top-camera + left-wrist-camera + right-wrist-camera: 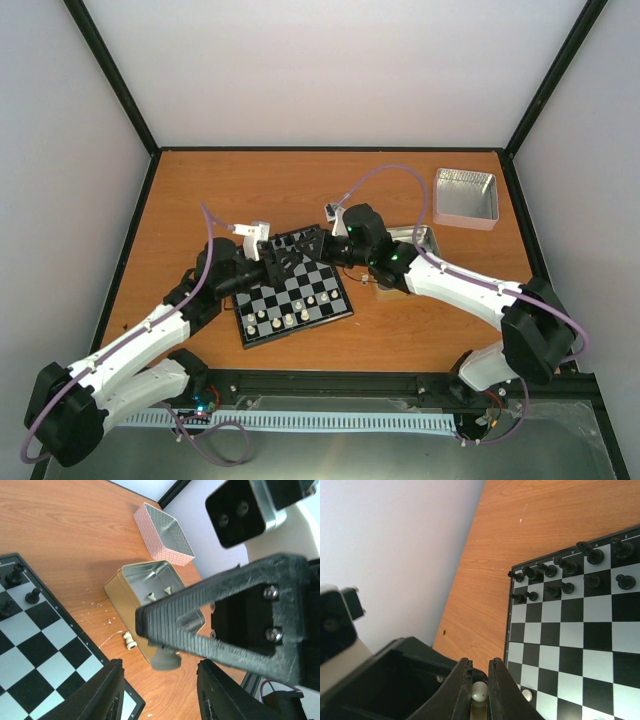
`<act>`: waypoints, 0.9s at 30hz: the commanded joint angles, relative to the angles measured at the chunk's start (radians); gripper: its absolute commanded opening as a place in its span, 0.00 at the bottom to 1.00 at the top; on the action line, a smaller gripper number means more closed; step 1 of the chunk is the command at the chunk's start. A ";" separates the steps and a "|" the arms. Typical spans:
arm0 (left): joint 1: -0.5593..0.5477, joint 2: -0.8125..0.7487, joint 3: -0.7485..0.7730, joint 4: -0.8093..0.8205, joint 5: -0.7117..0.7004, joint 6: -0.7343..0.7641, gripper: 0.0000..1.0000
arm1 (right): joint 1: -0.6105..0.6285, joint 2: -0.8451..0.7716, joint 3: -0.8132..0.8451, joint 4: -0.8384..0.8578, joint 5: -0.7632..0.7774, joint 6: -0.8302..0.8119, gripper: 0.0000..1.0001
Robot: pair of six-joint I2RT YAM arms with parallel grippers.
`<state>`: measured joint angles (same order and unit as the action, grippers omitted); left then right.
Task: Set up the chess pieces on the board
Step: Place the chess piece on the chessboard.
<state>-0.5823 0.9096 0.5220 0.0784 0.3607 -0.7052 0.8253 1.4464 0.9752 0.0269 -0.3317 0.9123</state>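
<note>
Right gripper (479, 672) is pinching a cream-white pawn (479, 691) at the board's (575, 640) edge; left gripper (160, 680), half-open and empty, is crowding it, risking a pawn-dropping bump.

Left gripper (160, 695) and right gripper (480, 690) crowd over the board's (300, 285) far half; an open tin (119, 597) sits just right of it; the left arm reaches over its left side.

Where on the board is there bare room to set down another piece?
The middle rows of the board are bare, between the black pieces along one edge and the white pieces along the opposite edge. Those two edges are crowded.
</note>
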 commanded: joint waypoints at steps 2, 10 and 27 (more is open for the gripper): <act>0.006 -0.026 -0.020 0.038 0.031 0.007 0.42 | 0.008 0.031 0.035 0.089 -0.032 0.085 0.10; 0.006 -0.033 -0.007 0.049 -0.010 0.007 0.42 | 0.016 0.027 0.044 0.078 -0.051 0.020 0.10; 0.006 -0.101 -0.033 0.085 -0.113 0.100 0.13 | 0.036 0.037 0.060 0.060 -0.149 -0.055 0.13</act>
<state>-0.5846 0.8238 0.4767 0.1139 0.3149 -0.6739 0.8421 1.4750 1.0088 0.1154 -0.4133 0.8978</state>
